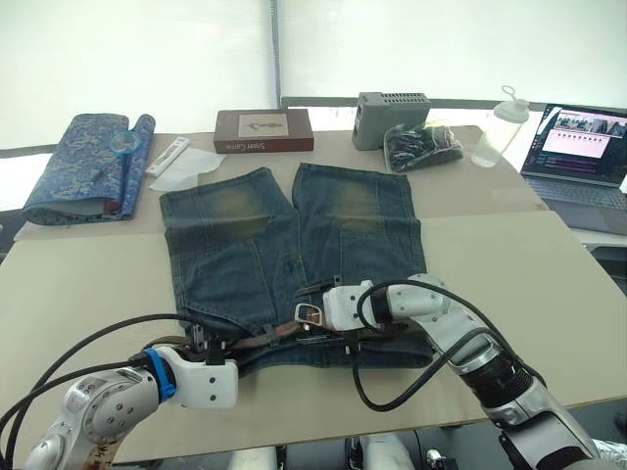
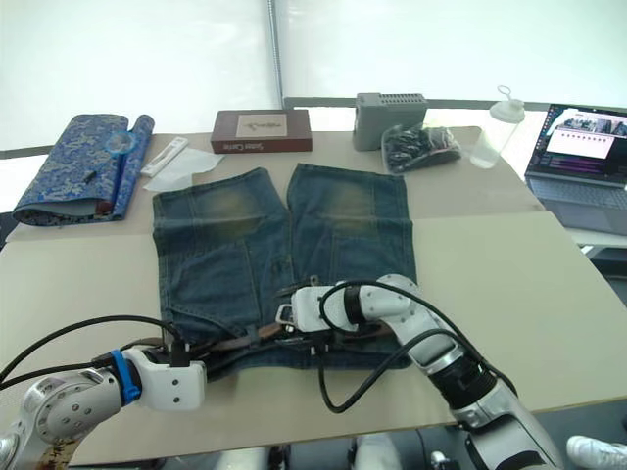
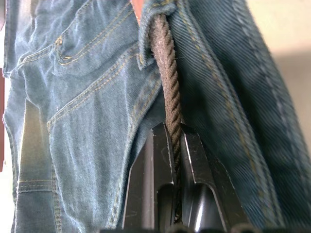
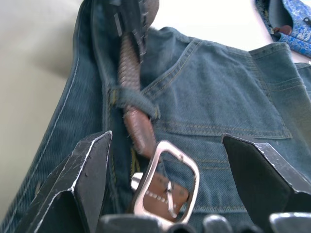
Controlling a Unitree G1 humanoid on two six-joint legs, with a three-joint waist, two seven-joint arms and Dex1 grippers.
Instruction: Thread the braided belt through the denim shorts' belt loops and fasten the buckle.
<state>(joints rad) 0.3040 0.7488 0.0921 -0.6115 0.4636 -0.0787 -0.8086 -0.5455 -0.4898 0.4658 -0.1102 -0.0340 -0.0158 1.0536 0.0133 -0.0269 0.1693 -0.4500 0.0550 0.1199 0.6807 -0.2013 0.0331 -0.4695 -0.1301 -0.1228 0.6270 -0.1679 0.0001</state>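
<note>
The denim shorts (image 1: 274, 245) lie flat on the table with the waistband nearest me. The braided belt (image 3: 167, 97) runs along the waistband and passes under a denim fold there. My left gripper (image 3: 174, 145) is shut on it at the waistband's left end (image 1: 208, 345). In the right wrist view the belt's smooth brown tip (image 4: 138, 128) has come through a belt loop (image 4: 131, 97) and reaches the silver buckle (image 4: 167, 179). My right gripper (image 4: 166, 138) is open, and the buckle (image 1: 309, 314) lies between its fingers at the middle of the waistband.
At the table's back stand a folded blue patterned cloth (image 1: 83, 166), white packets (image 1: 181, 162), a brown box (image 1: 263, 130), a grey device (image 1: 390, 117), a black bag (image 1: 421, 145) and a clear bottle (image 1: 500, 127). A laptop (image 1: 578, 147) sits at the far right.
</note>
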